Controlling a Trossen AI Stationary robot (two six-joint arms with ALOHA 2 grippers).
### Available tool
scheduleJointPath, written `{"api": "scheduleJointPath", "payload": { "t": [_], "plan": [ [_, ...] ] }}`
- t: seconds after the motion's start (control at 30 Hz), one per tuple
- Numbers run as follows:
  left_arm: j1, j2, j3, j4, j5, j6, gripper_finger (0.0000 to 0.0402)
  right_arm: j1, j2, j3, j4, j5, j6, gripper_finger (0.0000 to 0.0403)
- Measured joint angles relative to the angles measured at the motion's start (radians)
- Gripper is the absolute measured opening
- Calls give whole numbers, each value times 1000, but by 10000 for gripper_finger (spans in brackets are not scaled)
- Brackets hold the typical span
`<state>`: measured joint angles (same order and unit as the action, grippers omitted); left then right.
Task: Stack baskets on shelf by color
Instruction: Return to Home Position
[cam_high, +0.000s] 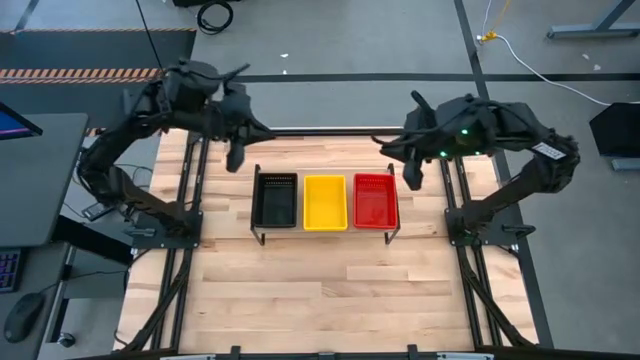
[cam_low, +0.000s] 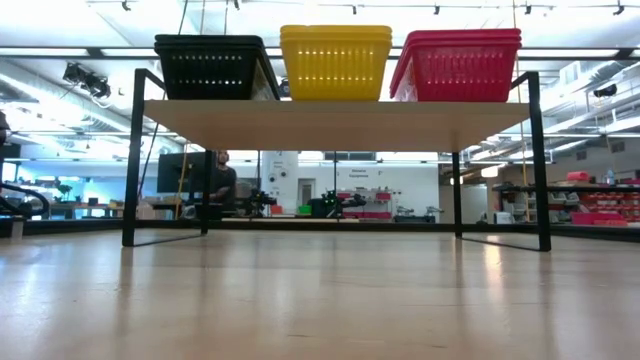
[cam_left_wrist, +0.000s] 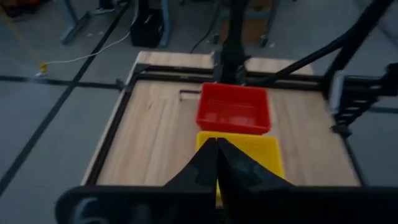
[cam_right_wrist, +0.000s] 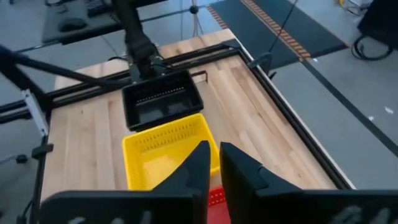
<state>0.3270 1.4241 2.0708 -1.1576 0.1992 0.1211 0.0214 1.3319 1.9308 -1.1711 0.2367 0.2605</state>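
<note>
Three basket stacks sit side by side on the shelf (cam_low: 335, 125): black (cam_high: 274, 200), yellow (cam_high: 325, 202) and red (cam_high: 375, 200), resting by their bottoms on its light wooden top. The low view shows the black (cam_low: 210, 67), yellow (cam_low: 335, 62) and red (cam_low: 460, 65) stacks from the side. My left gripper (cam_high: 236, 158) hangs in the air beyond the shelf's far left corner, shut and empty (cam_left_wrist: 216, 163). My right gripper (cam_high: 411, 178) hovers beyond the red stack's far side, open by a narrow gap (cam_right_wrist: 213, 165) and empty.
Bare wooden tabletop (cam_high: 320, 290) spreads in front of the shelf toward the near edge. Black frame rails (cam_high: 190, 260) run along both sides of the table. The shelf's thin black legs (cam_low: 130, 160) stand at its corners. A person shows far off in the room (cam_low: 222, 180).
</note>
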Motion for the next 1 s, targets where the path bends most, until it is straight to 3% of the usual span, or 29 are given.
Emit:
{"api": "scheduleJointPath", "payload": {
  "t": [0.23,0.53,0.63,0.8,1.0],
  "plan": [
    [43,-45,-1,17,51,0,4,12,-109,-105,32,8,9,7],
    [35,-104,-22,131,41,-73,2,12,-397,-470,397,-4,53,4],
    [3,-168,-168,286,28,-168,2,12,-494,-596,468,-37,65,6],
    [-105,-333,-557,632,-112,-341,1,12,-639,-755,517,-62,122,3],
    [-185,-517,-875,755,-259,-479,1,12,-815,-899,546,-52,120,4]
  ]
}}
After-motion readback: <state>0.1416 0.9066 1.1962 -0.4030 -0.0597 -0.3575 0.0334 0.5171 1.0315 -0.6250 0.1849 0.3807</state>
